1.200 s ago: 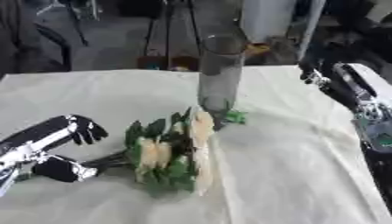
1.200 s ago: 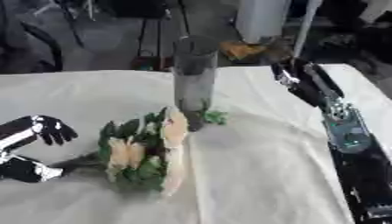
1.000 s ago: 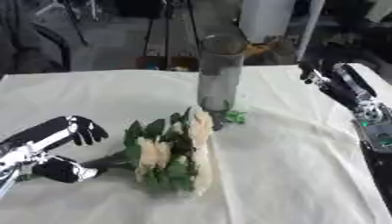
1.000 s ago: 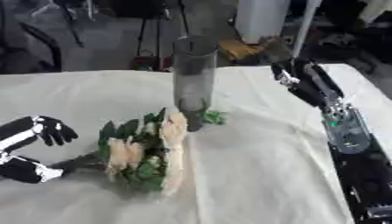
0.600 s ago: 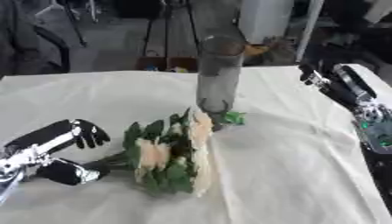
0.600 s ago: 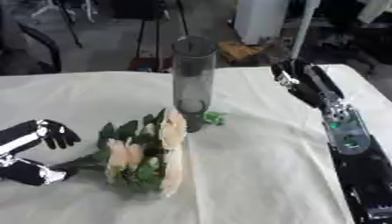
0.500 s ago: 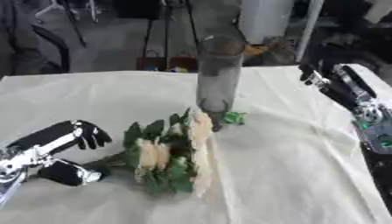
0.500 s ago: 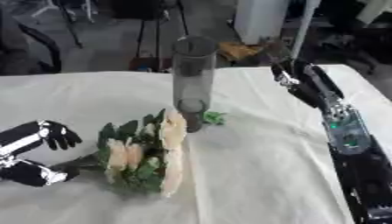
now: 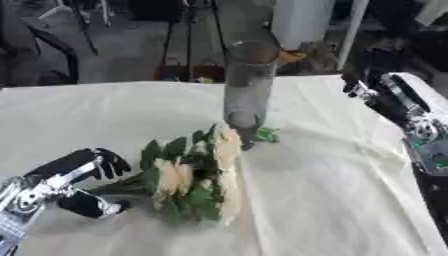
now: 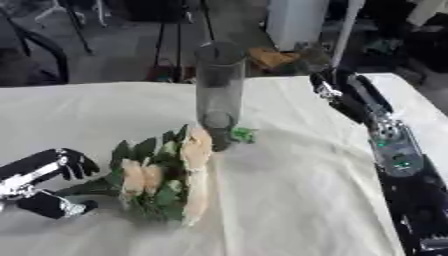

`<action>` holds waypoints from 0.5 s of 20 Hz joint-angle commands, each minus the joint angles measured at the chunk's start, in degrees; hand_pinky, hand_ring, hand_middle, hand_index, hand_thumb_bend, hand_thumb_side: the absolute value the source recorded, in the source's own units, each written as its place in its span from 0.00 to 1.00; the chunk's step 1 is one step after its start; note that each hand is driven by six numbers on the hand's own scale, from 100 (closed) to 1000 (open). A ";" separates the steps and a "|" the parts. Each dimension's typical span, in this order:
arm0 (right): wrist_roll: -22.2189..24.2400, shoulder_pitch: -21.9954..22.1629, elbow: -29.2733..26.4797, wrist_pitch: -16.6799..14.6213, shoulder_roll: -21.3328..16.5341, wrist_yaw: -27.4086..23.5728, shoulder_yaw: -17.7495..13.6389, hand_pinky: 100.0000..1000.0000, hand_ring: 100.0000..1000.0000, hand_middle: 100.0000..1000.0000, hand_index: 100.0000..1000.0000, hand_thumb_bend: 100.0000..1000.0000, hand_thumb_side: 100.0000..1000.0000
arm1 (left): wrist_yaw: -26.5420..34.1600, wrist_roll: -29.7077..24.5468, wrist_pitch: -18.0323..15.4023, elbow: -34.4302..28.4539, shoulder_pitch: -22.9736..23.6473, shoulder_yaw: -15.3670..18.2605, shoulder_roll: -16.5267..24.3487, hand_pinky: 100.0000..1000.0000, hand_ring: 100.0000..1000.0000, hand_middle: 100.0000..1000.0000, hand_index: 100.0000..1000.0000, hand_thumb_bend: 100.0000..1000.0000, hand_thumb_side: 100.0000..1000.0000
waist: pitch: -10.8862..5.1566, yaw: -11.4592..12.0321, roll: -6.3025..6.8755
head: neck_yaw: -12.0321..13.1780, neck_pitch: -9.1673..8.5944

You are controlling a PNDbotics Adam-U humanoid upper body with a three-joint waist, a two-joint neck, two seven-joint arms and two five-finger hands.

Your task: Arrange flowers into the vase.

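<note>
Bouquet flat on cloth, stems toward left hand, fingers open at stem ends for lift; vase upright just beyond; right hand raised at right side of table.

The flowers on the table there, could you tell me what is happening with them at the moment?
The bouquet lies on its side on the cloth-covered table, blooms toward the tall clear vase, which stands upright and holds no flowers yet. The robot's left hand is at the stem end, fingers open, not gripping the stems. The right hand is raised above the table's far right edge.
</note>
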 commanded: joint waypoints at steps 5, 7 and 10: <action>0.15 -0.91 -0.65 -0.13 -1.12 -0.03 -0.42 0.59 0.60 0.48 0.70 0.29 0.75 | -2.47 0.96 -0.49 1.48 -1.90 -0.06 -0.36 0.60 0.62 0.59 0.75 0.43 0.16 | -0.56 -0.07 0.01 | 0.21 -0.16; 0.18 -0.89 -0.62 -0.15 -1.13 -0.04 -0.42 0.59 0.60 0.48 0.70 0.29 0.75 | -2.74 1.11 -0.45 1.93 -2.07 -0.10 -0.62 0.60 0.61 0.58 0.75 0.43 0.15 | -0.56 -0.09 0.00 | 0.22 -0.11; 0.18 -0.91 -0.63 -0.16 -1.09 -0.04 -0.41 0.59 0.60 0.48 0.70 0.29 0.75 | -3.28 1.34 -0.34 2.56 -2.35 -0.17 -0.93 0.59 0.60 0.57 0.74 0.43 0.15 | -0.56 -0.12 0.00 | 0.23 -0.08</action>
